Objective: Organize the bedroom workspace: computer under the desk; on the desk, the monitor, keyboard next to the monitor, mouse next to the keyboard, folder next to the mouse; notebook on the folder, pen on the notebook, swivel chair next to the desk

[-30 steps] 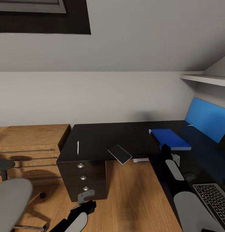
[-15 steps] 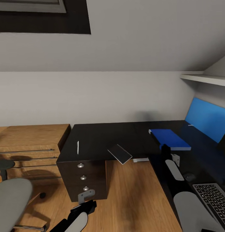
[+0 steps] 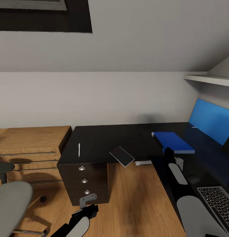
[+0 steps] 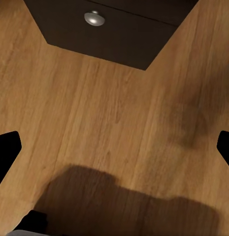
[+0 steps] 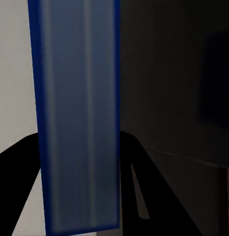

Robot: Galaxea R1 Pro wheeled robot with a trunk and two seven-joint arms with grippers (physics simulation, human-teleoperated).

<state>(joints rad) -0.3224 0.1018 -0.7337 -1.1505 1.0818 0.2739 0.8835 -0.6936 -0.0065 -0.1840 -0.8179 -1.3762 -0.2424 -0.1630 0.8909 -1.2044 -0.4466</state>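
the folder is held above the glossy black bench, near the blue rear panel — likely to be set there as the base for the stack. the right gripper holds its near edge; in the right wrist view the folder runs between the dark fingers. the notebook overhangs the bench's front edge, tilted, w/ the pen well apart, above the three-knob drawer unit, whose drawers are closed, contents hidden. the keyboard and mouse sit on the bench at right. the left gripper hangs low over the wood floor, fingers spread wide, empty — probably parked. the swivel chair stands off to the left, apart from the bench.
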